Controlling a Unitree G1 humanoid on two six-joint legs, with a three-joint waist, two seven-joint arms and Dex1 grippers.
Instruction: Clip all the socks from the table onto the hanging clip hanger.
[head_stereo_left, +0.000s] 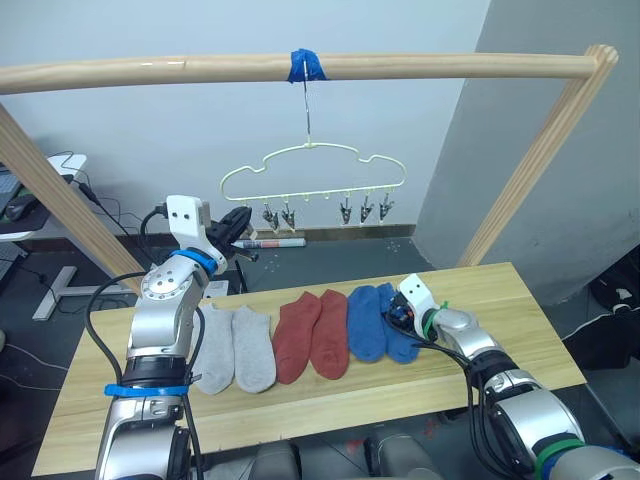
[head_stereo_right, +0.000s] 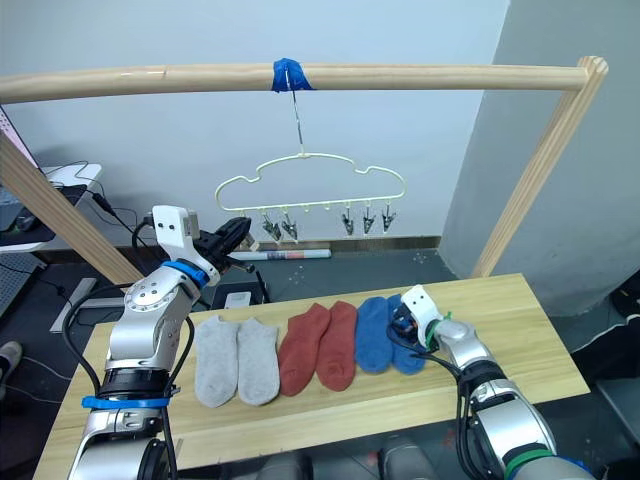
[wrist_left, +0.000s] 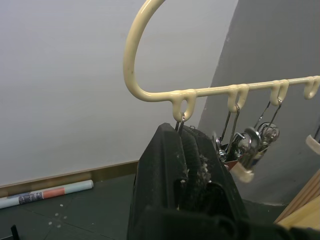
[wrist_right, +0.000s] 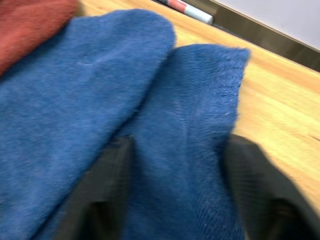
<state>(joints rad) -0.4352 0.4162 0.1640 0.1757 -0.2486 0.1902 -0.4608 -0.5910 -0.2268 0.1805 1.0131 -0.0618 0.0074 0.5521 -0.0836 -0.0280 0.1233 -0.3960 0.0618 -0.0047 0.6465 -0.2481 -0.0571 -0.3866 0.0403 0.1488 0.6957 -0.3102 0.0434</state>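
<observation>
With all six socks flat on the worktop (head_stereo_left: 520, 300), the left gripper (wrist_left: 185, 150) is clenched on the end clip (wrist_left: 181, 131) of the clip hanger (head_stereo_left: 312, 170) while the right gripper (wrist_right: 175, 150), jaws spread, straddles the outer blue sock (wrist_right: 195, 130), which it must next pinch and lift.

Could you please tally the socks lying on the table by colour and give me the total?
Light grey socks: 2
Rust red socks: 2
Blue socks: 2
Total: 6, all lying on the table, none on the clip hanger yet.
</observation>
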